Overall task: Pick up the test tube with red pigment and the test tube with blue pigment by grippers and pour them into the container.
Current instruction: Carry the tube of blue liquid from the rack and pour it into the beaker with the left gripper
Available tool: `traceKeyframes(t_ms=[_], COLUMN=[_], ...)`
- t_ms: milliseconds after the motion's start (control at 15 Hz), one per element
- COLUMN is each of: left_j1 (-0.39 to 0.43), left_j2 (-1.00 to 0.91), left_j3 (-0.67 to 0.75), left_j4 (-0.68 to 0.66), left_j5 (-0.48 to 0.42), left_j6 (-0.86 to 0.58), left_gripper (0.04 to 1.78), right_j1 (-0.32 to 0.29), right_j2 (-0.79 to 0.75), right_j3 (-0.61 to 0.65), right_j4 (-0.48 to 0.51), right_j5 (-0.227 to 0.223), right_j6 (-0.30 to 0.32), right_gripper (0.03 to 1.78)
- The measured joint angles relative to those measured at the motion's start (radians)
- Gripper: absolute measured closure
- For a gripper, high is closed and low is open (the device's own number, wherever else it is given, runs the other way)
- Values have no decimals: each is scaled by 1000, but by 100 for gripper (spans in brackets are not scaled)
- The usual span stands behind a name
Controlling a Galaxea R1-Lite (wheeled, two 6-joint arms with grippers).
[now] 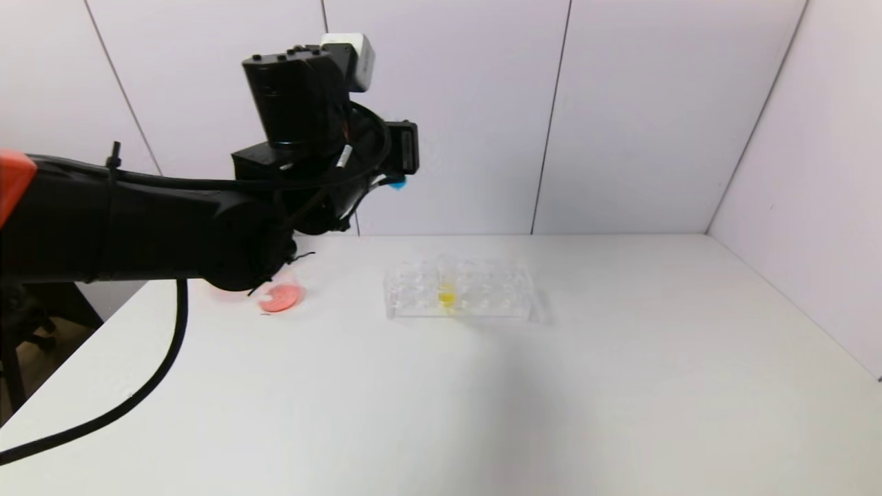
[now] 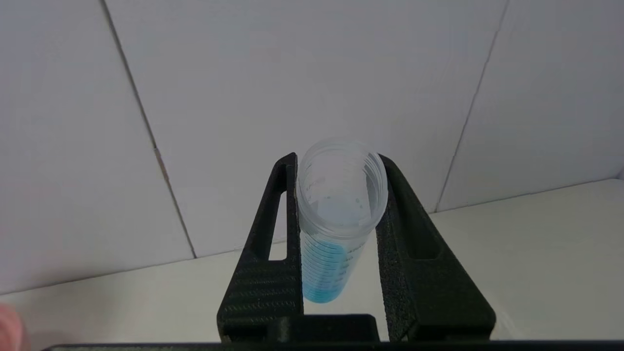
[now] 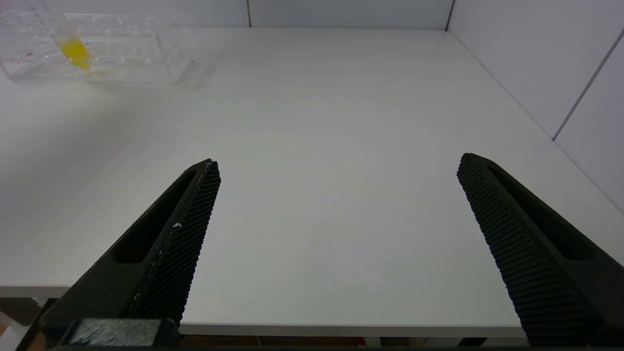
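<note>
Raised left hand [image 2: 336, 234] seen pinching the test tube with blue pigment [image 2: 336, 219].
Wide bare counter [image 1: 620, 386] is left open toward its right edge; the clear rack [image 1: 459, 289] with a yellow tube [image 1: 446, 293] is set mid-counter, a pink bowl [image 1: 281, 297] near the left edge; the right hand [image 3: 336, 234] is held spread, low over the near edge.

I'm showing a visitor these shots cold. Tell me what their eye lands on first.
First, the left gripper, raised high over the table's far left, shut on the test tube with blue pigment, its open mouth toward the wrist camera. Next, the yellow tube standing in the clear rack mid-table, with a pink bowl left of it, partly behind the arm. The right gripper hangs wide open over the near edge.
</note>
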Motion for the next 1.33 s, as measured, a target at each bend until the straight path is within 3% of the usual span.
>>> traceKeyframes(t_ms=[800, 1333], left_j1=[336, 568], left_j2=[-133, -146], left_j3=[159, 230], left_j4=[5, 3], left_j5=[-140, -280], left_j6=[-1, -3], left_gripper=[137, 137], right_j1=[0, 0], right_j2=[0, 0], right_j3=[0, 0], right_j4=[0, 0], right_j5=[0, 0], right_j6=[0, 0], right_gripper=[4, 4])
